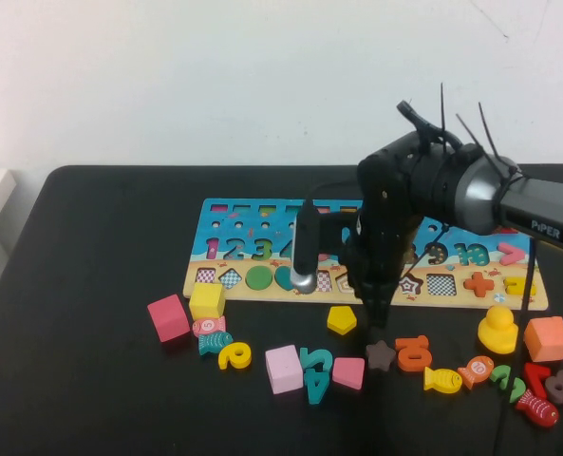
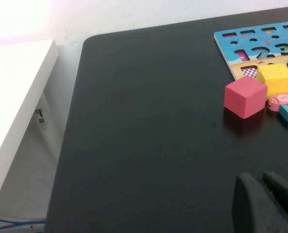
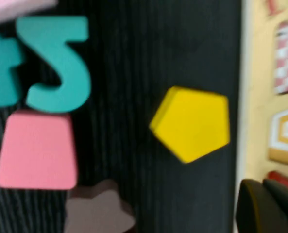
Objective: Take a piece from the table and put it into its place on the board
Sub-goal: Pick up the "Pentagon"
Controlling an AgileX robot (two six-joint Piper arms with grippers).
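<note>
My right gripper [image 1: 380, 328], jaws pressed together on nothing, hangs low centre-right beside the yellow pentagon piece [image 1: 342, 320] lying free on the black table [image 1: 91, 247] just below the board [image 1: 528, 294]; I should reopen, straddle it squarely; left gripper [image 2: 267, 204] is parked, state untold.

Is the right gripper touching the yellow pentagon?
Apart. The right wrist view shows black table between the shut right gripper and the pentagon.
</note>
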